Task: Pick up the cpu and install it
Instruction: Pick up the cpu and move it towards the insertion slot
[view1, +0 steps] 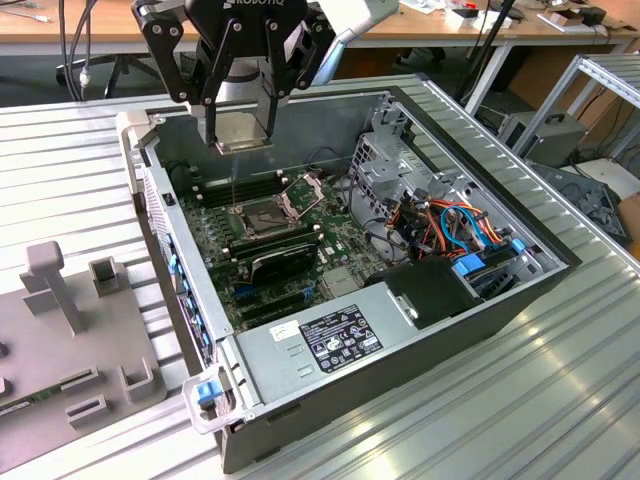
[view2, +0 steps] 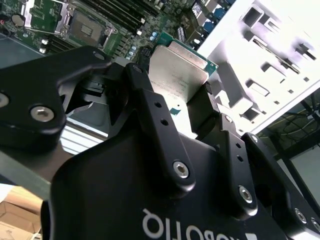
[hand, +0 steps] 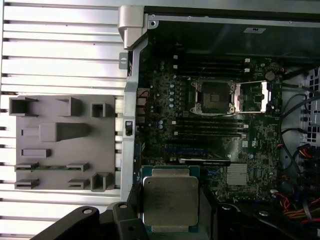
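Note:
My gripper (view1: 243, 128) is shut on the cpu (view1: 243, 131), a flat silver-grey square chip held by its edges between the black fingers (view2: 142, 75). In both wrist views the cpu's metal top (hand: 170, 200) (view2: 177, 65) shows. I hang above the open computer case, over its motherboard. The empty cpu socket (view1: 262, 215) lies below on the green motherboard, toward the far side. Its hinged metal frame (view1: 305, 193) is flipped open beside it. The first wrist view has the socket (hand: 213, 96) and its open frame (hand: 252, 96) apart from the cpu.
The case's walls (view1: 450, 330) ring the motherboard. Black memory sticks (view1: 285, 262), a power supply (view1: 330, 340) and coloured cables (view1: 455, 225) lie inside. A grey fixture plate (view1: 70, 330) with upright blocks rests on the ribbed table at the exterior view's left.

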